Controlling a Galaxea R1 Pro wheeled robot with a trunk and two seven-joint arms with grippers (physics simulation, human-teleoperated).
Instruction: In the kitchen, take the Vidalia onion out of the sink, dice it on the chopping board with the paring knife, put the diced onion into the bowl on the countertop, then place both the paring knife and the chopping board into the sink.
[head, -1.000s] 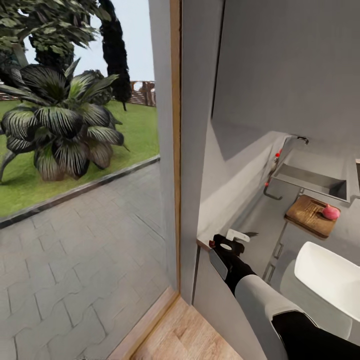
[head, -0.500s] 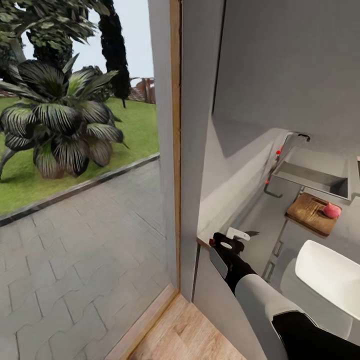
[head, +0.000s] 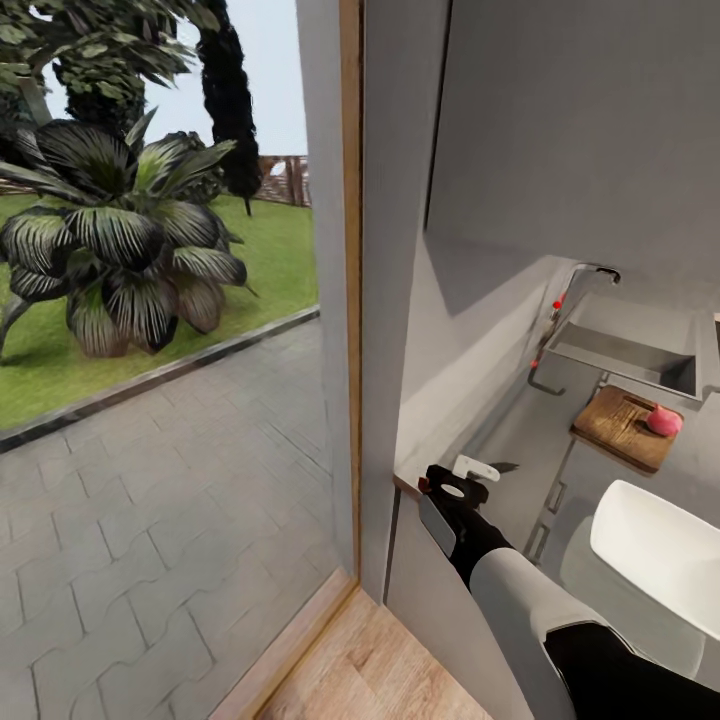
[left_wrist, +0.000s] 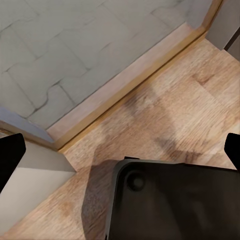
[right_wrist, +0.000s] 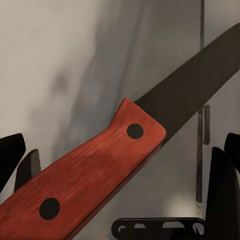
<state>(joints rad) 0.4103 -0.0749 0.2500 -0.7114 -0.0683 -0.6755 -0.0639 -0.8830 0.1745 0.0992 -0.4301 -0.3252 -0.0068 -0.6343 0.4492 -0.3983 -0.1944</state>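
Left wrist view: light wooden floor (left_wrist: 180, 105); pale wooden threshold strip (left_wrist: 125, 85) running diagonally; grey paving stones (left_wrist: 65, 50) beyond it; black robot part (left_wrist: 175, 200) over floor; dark fingertips (left_wrist: 10, 155), spread apart.

one chopping board (head: 623, 429); one bowl (head: 660, 555); one paring knife (right_wrist: 120, 160); one sink (head: 625, 352)
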